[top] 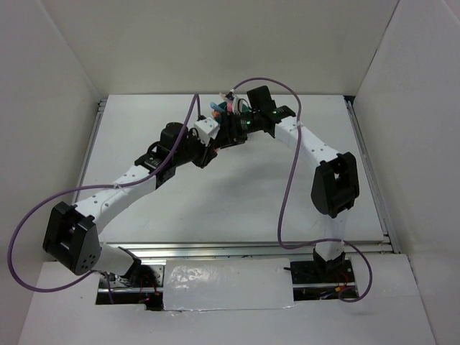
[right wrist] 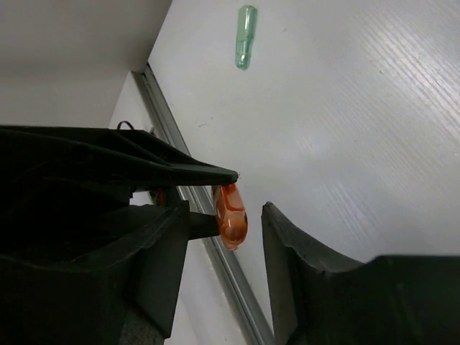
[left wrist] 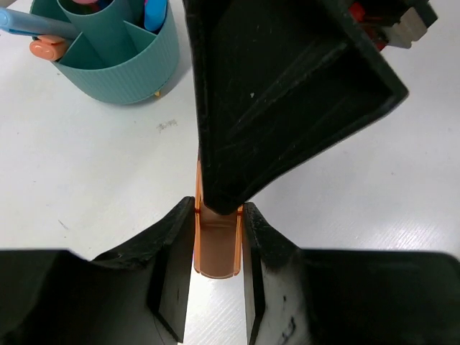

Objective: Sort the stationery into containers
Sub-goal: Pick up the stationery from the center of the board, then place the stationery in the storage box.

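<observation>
My left gripper (left wrist: 218, 215) is shut on a translucent orange pen (left wrist: 215, 251), held well above the white table. My right gripper (right wrist: 224, 212) is open, with its fingers on either side of the same pen's rounded orange end (right wrist: 230, 214) and a clear gap to the right finger (right wrist: 287, 244). One of its black fingers (left wrist: 287, 86) hides the pen's upper part in the left wrist view. The teal organizer cup (left wrist: 122, 72) stands at the far left there, holding a blue pen (left wrist: 29, 23) and an orange stub (left wrist: 44, 49). A mint green stub (right wrist: 245, 36) lies alone on the table.
In the top view both grippers meet at the back centre (top: 228, 129), beside the cup's pens (top: 218, 108). A metal rail (right wrist: 237, 302) runs along the table edge under my right gripper. White walls enclose the table on three sides.
</observation>
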Controlling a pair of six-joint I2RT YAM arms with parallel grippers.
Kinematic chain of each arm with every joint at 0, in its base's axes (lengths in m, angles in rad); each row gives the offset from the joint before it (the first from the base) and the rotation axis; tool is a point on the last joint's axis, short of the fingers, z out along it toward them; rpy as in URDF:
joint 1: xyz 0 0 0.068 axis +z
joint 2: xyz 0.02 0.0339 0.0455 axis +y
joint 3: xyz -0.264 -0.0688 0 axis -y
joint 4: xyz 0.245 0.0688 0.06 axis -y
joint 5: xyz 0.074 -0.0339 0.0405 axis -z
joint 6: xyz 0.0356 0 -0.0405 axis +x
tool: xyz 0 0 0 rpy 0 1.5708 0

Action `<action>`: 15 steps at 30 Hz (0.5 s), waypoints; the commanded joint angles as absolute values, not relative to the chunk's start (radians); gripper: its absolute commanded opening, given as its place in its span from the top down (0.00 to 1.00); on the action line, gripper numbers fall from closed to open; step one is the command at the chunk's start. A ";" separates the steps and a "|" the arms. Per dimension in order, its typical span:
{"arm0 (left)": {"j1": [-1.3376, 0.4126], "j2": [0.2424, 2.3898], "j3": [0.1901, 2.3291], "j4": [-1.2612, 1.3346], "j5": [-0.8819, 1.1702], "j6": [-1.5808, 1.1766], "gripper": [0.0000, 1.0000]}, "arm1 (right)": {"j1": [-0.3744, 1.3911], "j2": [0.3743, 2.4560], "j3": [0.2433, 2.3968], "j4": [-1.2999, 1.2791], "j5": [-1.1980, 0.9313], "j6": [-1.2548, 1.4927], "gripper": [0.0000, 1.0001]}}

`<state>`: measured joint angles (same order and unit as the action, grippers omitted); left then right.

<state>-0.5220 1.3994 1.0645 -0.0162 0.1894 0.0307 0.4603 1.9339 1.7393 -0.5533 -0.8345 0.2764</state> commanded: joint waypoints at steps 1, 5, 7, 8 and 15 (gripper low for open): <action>-0.528 1.374 1.083 0.014 0.195 0.055 0.80 | 0.465 1.927 1.779 -0.497 -0.902 0.295 0.52; -0.528 1.371 1.085 0.015 0.184 0.057 0.77 | 0.460 1.924 1.761 -0.489 -0.919 0.290 0.84; -0.528 1.373 1.086 0.008 0.157 0.048 0.62 | 0.456 1.924 1.763 -0.491 -0.911 0.290 0.97; -0.528 1.374 1.089 0.003 0.141 0.045 0.41 | 0.453 1.925 1.770 -0.494 -0.905 0.291 1.00; -0.381 1.367 1.108 -0.130 0.006 -0.124 0.01 | 0.368 1.953 1.933 -0.514 -0.534 0.204 1.00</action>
<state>-0.4637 1.3968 1.0679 -0.0792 0.0689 -0.0395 0.4152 1.9465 1.8084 -0.5514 -0.7433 0.2642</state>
